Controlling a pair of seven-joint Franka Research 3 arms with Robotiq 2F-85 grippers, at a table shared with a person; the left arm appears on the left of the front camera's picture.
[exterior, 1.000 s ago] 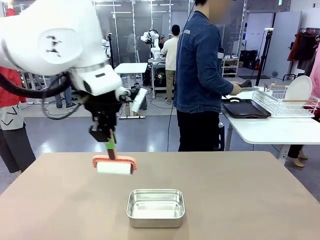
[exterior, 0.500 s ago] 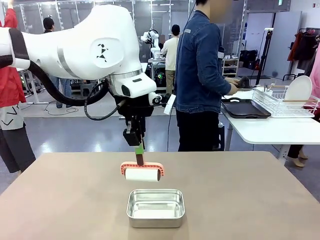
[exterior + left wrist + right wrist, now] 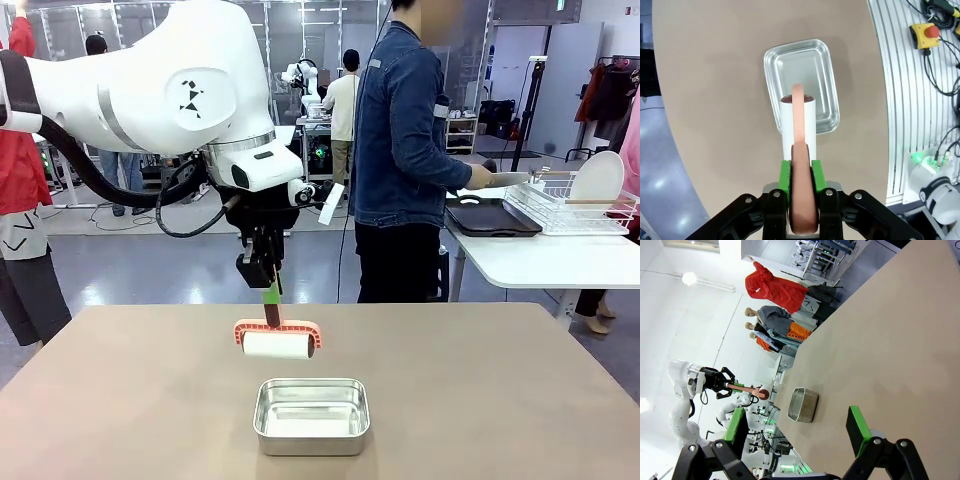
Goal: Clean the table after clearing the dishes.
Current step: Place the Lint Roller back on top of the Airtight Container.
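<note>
Since the earlier frame, my left gripper [image 3: 270, 296] has carried the lint roller [image 3: 278, 343] rightward, and it now hangs above the table [image 3: 480, 400] behind the steel pan [image 3: 311, 415]. Its jaws clamp the handle; my right gripper [image 3: 795, 432] stands open. Judgement: wiping is already over. Dishes sit cleared on the side table [image 3: 540, 255].

I can see black lettering on a mannequin's orange shirt across the room. The left arm [image 3: 190, 95] carries a small black emblem on its white shell, a mark without letters.
</note>
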